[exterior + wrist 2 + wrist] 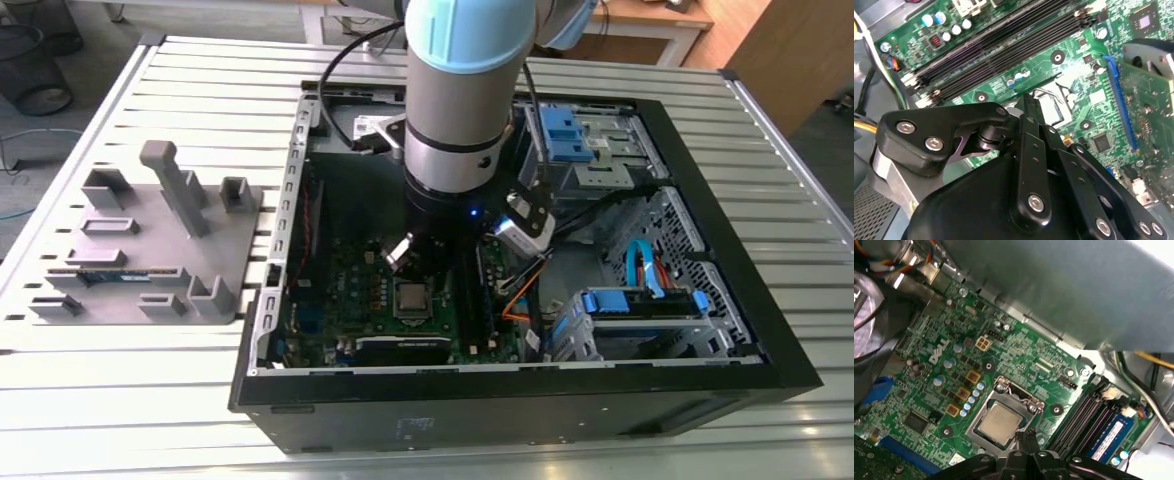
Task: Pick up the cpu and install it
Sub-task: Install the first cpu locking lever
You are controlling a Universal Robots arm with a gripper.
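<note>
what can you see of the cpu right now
The cpu is a small flat square chip with a dull silvery-grey metal top and rounded corners. It lies flat inside the silver socket frame on the green motherboard, which sits in the open computer case. In the first wrist view the gripper hangs just off one corner; contact is unclear. It also shows in the exterior view.

An open computer case lies on a slatted metal table. The robot arm reaches down into the case, over the green motherboard. The cpu sits in its socket on that motherboard, just below the arm's tip. A grey fixture tray rests beside the case, toward the exterior view's left.
</note>
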